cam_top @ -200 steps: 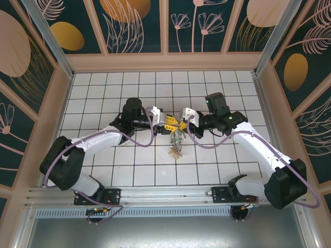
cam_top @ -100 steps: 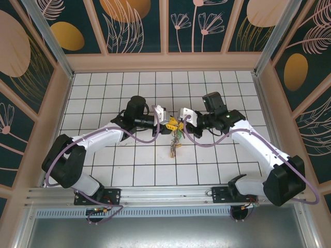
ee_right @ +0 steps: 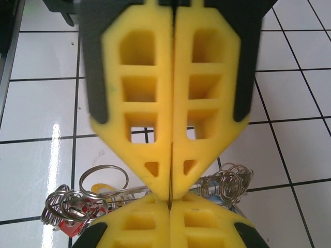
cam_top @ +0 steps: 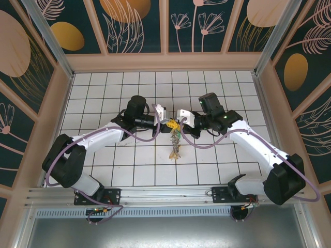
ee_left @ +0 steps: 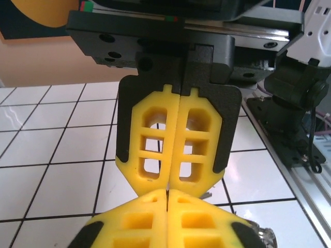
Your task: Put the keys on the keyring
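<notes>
step in hand, as we read it: the threading itself. both tools are nose to nose to work a key's loop onto the keyring, not a pickup or a set-down. left gripper [cam_top: 168, 123] and right gripper [cam_top: 180, 123] meet tip to tip above the tiled table [cam_top: 103, 93]. each pair of yellow fingers is pressed together, w/ no gap along either seam in the wrist views.

the keys [cam_top: 176, 143] hang as one bunch straight below that meeting point. so we judge at least one pair pinches a thin wire. which pair we can't tell, since the wire goes out of sight behind the tips.

from the right wrist cam, wire loops [ee_right: 103, 180] sit just beside and a bit below the tips on one side. another coil [ee_right: 231, 182] sits just beside them on the other. a thin wire runs btwn the two behind the joint, and a red tag [ee_right: 70, 227] hangs under the first cluster. which of these loops is the keyring we can't say.

next move, our guess: one tool holds its loop steady while the other slides or twists its wire along the split. that's a v. small motion w/ the tips kept aligned. risk: if either side lets go, the whole bunch prob drops to the table under the tips.
</notes>
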